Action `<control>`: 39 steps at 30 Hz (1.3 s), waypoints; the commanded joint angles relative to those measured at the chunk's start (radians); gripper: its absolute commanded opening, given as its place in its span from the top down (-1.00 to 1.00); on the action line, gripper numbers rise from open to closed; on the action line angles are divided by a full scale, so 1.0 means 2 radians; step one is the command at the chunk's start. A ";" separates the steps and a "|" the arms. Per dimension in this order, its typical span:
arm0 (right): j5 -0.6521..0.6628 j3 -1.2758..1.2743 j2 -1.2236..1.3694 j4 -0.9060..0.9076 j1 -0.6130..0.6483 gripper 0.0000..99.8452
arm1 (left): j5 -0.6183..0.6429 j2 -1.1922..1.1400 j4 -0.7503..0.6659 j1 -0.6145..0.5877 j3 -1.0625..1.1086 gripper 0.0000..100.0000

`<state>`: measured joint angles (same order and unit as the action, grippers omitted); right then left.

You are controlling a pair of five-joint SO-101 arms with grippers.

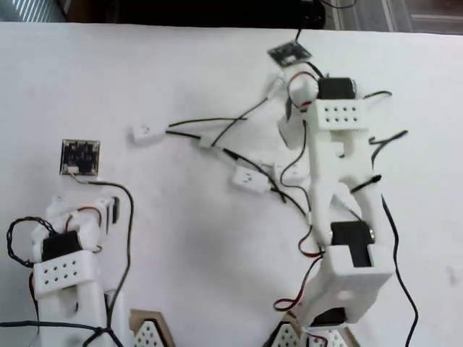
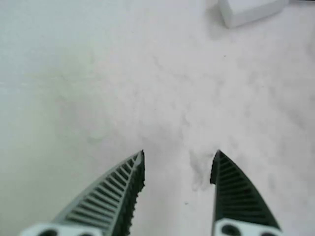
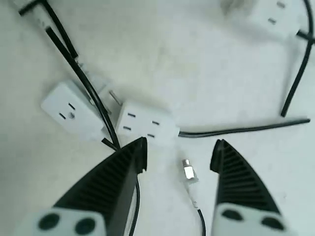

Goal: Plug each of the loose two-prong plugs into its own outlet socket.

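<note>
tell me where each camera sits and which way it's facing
High view: fixed above the table, looking down; the left arm and right arm both show.
Left wrist view: on the left arm's wrist, facing bare table past the open left gripper; a white block lies farther off.
Right wrist view: on the right arm's wrist, facing past the open right gripper at sockets, a loose plug and black cables.
Shared: high and right wrist views both show sockets and black cables.

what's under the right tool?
A loose plug, prongs toward an outlet socket, lies between the open right tool's fingers. A black cable runs behind one finger; that stretch is hidden.
</note>
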<state>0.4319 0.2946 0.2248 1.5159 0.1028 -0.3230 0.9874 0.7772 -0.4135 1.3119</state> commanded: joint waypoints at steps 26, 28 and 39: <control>-0.379 -0.043 0.005 0.097 -0.102 0.97 | 0.002 0.010 -0.007 -0.002 -0.001 0.56; -0.406 -0.055 0.005 0.097 -0.127 0.97 | 0.002 0.010 -0.007 -0.002 -0.001 0.56; -0.383 -0.120 -0.008 0.096 -0.218 0.97 | 0.002 0.010 -0.007 -0.002 -0.001 0.56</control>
<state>-0.3537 0.0629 0.2509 1.6985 -0.2793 -0.3230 0.9874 0.7772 -0.4135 1.3119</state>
